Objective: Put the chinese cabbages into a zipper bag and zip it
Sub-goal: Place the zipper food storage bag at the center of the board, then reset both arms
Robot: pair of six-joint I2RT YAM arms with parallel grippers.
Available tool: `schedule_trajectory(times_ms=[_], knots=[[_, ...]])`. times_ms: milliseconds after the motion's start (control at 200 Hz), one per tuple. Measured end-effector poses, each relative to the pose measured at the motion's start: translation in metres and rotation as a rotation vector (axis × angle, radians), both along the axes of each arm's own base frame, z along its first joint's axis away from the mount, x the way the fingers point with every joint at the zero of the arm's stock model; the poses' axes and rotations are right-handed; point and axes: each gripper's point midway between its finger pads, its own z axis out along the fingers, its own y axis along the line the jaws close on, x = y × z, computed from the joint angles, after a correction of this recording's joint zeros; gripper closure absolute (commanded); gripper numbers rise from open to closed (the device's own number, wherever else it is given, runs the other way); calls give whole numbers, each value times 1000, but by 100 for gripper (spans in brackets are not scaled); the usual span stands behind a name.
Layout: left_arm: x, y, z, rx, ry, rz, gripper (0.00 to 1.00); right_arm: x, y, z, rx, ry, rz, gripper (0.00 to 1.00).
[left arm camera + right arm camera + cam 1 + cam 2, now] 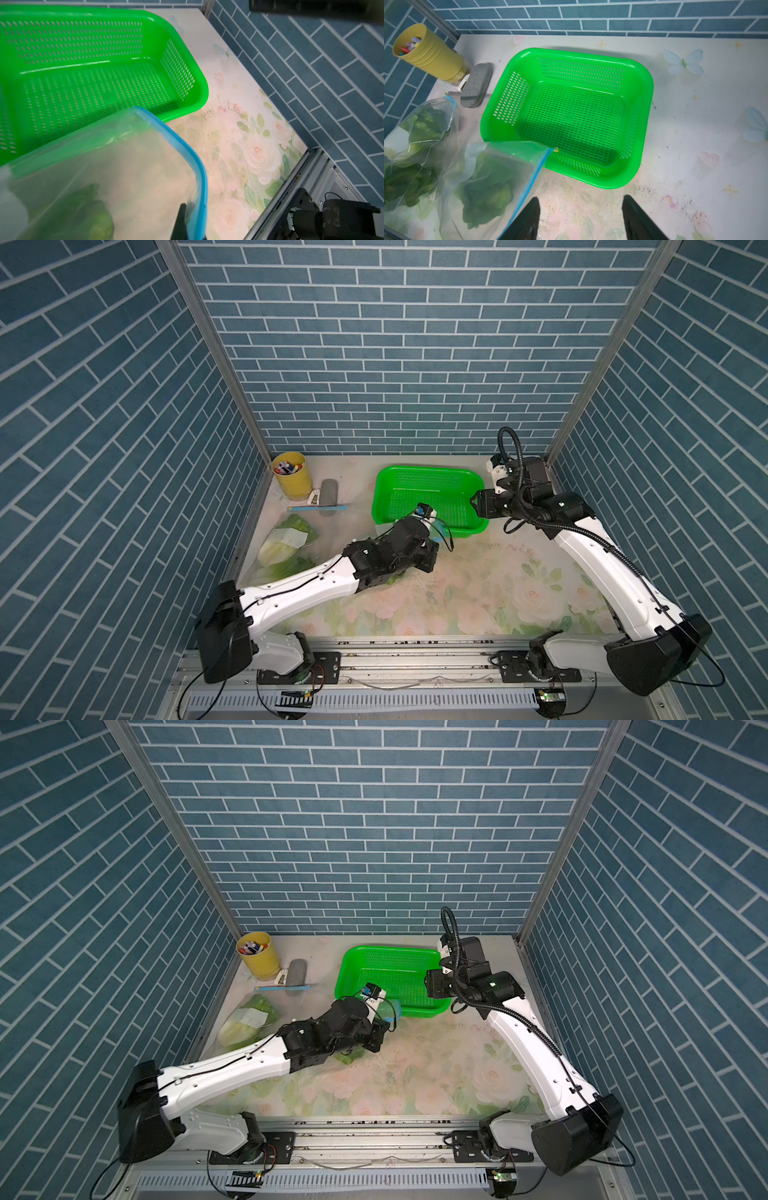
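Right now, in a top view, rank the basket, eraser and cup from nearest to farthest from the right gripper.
1. Basket: right next to the right gripper, at mid-table towards the back.
2. Eraser: left of the basket.
3. Cup: back left corner, just past the eraser.

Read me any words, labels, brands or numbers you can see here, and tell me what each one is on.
No text is readable in any view.
White paper label on the clear plastic zipper bag lying by the side wall: faint marks, too small to read.
Markers in the yellow cylindrical cup: any print too small to read.
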Motion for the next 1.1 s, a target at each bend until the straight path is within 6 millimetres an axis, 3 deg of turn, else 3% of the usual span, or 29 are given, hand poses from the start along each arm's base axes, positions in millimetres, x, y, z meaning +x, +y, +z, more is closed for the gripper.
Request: schedule_trajectory(times_ms=[235,335,425,530,580,675,790,920,1100], knots=[[-11,-80,-54,54,83,-95,100,10,-32,-24,43,51,-143,36],[-15,-104,-73,74,99,-130,100,12,-41,-29,62,60,-178,36],[-21,-114,-87,100,99,-158,84,12,-47,-33,78,61,-202,36],[-27,-117,-86,117,79,-187,66,11,-54,-37,93,59,-225,36],[-28,-117,-82,124,57,-199,54,11,-57,-38,101,58,-237,36],[-28,-113,-69,125,25,-201,41,12,-62,-40,111,56,-255,37],[-26,-96,-36,120,-62,-193,14,14,-67,-43,122,57,-279,36],[-20,-65,14,104,-167,-127,1,19,-79,-39,145,44,-335,34],[3,-2,75,133,-326,47,1,23,-110,-35,159,-17,-468,28]])
